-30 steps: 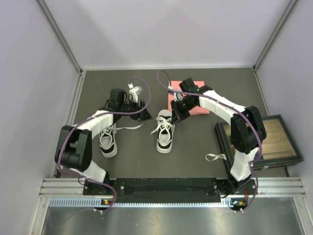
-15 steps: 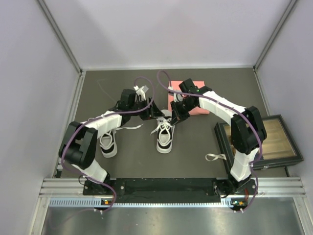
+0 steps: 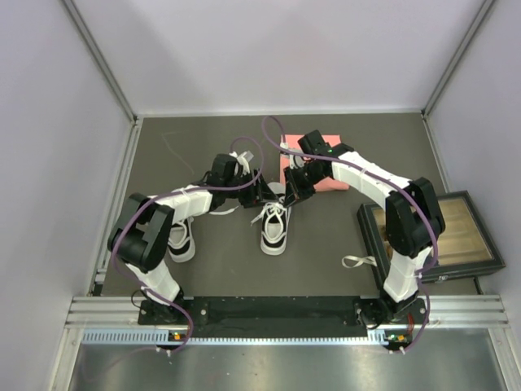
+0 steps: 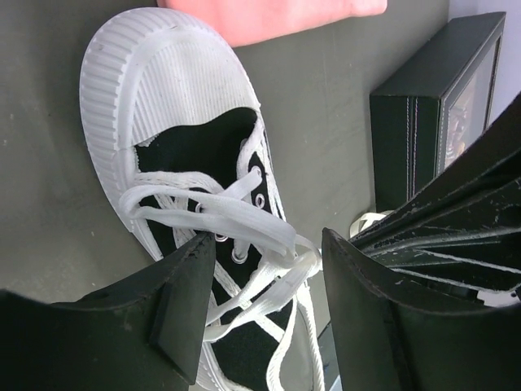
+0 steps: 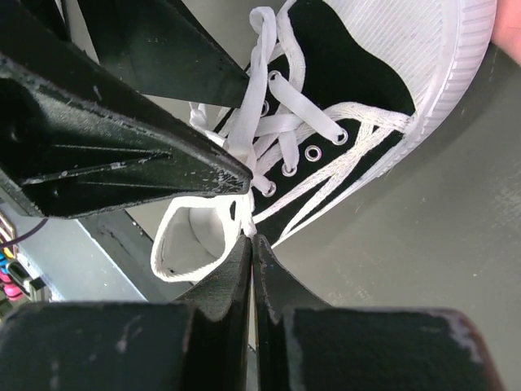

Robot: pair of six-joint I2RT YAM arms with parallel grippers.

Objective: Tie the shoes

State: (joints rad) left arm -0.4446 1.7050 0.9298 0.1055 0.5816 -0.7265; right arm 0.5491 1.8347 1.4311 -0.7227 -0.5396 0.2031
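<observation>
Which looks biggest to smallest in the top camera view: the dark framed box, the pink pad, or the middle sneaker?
1. dark framed box
2. pink pad, partly covered, so its lead over the sneaker is unsure
3. middle sneaker

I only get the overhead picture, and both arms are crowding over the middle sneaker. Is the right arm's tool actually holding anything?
Observer: Yes. Its wrist camera shows the right tool pinched shut on a white lace, just beside the eyelets of the middle sneaker.
Operator: And the left one?
Observer: The left tool is open. Its fingers sit either side of the crossed laces and grip nothing.
Operator: Is that sneaker tied yet?
Observer: No bow shows in either wrist view. The laces lie loose across the black upper.
</observation>
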